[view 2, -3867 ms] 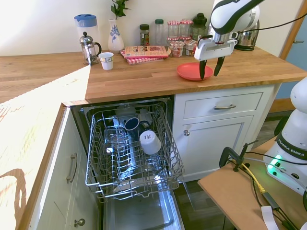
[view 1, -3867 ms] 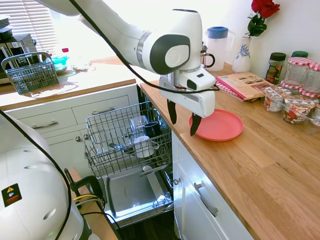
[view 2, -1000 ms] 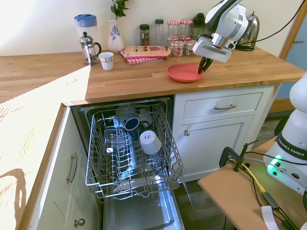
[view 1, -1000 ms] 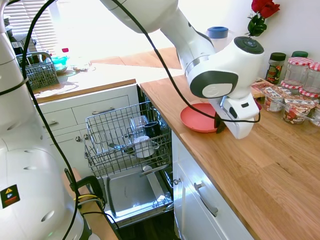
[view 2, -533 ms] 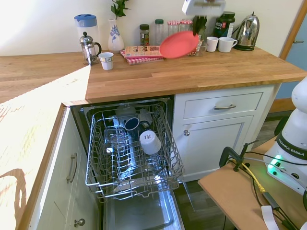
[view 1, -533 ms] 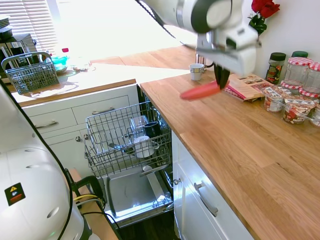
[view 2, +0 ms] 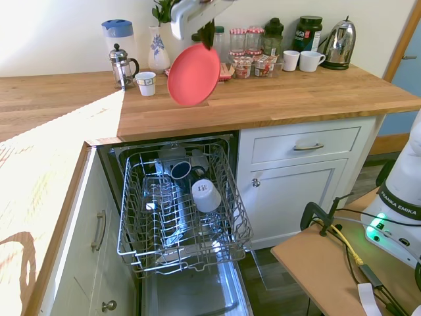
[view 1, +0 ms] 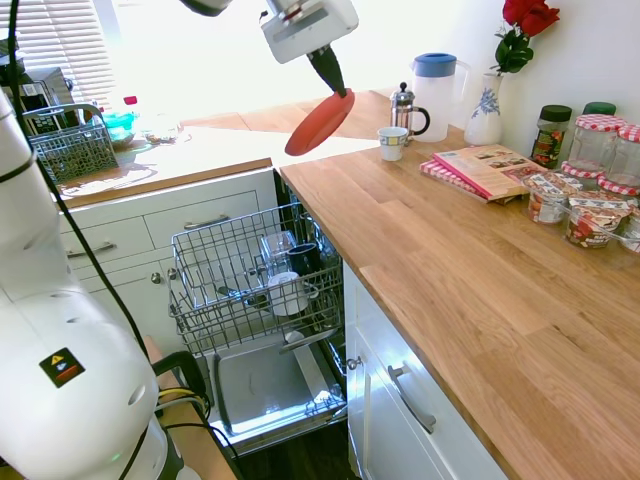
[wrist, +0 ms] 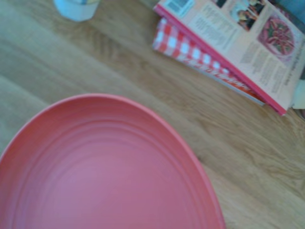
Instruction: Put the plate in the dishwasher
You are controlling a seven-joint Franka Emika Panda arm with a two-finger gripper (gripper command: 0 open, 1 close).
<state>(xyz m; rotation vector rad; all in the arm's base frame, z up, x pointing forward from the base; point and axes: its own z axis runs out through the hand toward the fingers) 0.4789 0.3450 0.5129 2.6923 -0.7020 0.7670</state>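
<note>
Lifted off the table [view 1: 470, 270] since the earlier frames, the plate [view 1: 319, 123] is now carried in the air near the table's corner, tilted, its upper rim pinched by the end effector [view 1: 338, 84].

From the opposite side, the plate [view 2: 193, 74] is seen hanging on edge, above the table's front edge and the open dishwasher [view 2: 181, 217].

Up close, the plate [wrist: 95, 171] is seen over wood and a book [wrist: 238, 45].

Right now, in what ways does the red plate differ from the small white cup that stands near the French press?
The plate is coral red, flat and wide; the cup is white, small and deep. The plate hangs tilted in the air, gripped at its rim by the gripper, above the counter edge; the cup stands upright on the counter. Neither is in the dishwasher yet.
</note>
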